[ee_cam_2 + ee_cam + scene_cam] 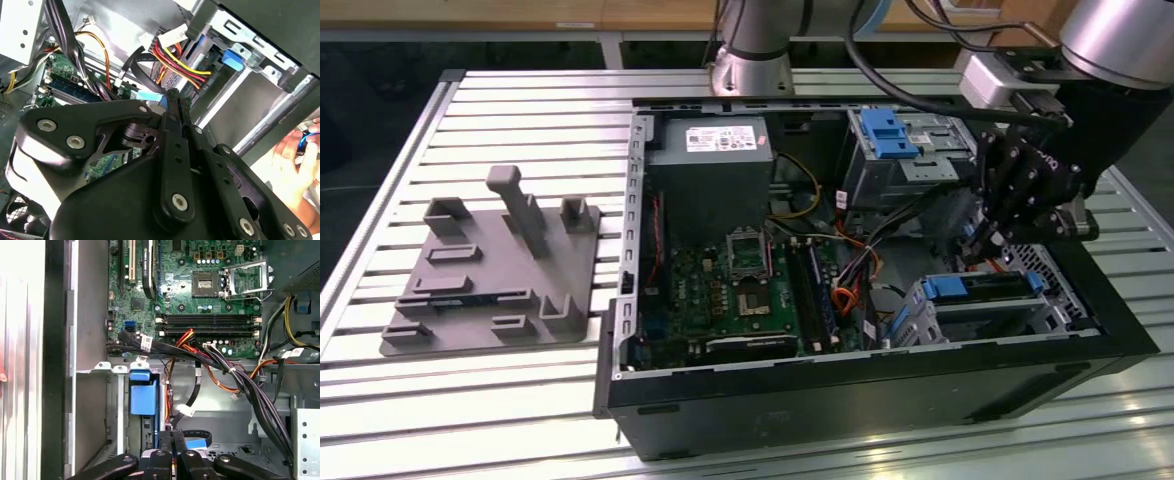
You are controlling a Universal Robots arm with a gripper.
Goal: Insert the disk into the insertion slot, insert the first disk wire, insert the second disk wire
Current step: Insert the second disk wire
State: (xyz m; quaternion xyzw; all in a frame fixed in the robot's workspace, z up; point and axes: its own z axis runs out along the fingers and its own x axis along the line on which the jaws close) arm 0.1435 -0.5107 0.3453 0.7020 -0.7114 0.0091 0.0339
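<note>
Slatted metal table [400, 400] carries the open computer case [854, 400]. Nearest me, at the exterior view's lower right, I judge the disk [981, 288] already seated in the insertion slot [921, 322], long axis running across the frame. Just above and beyond it hangs the gripper [981, 250], jaws together. In the first wrist view a blue cable end [197, 442] lies beside the fingertips; whether it is pinched I cannot tell. Farthest back stands the taller cage [907, 150]
</note>
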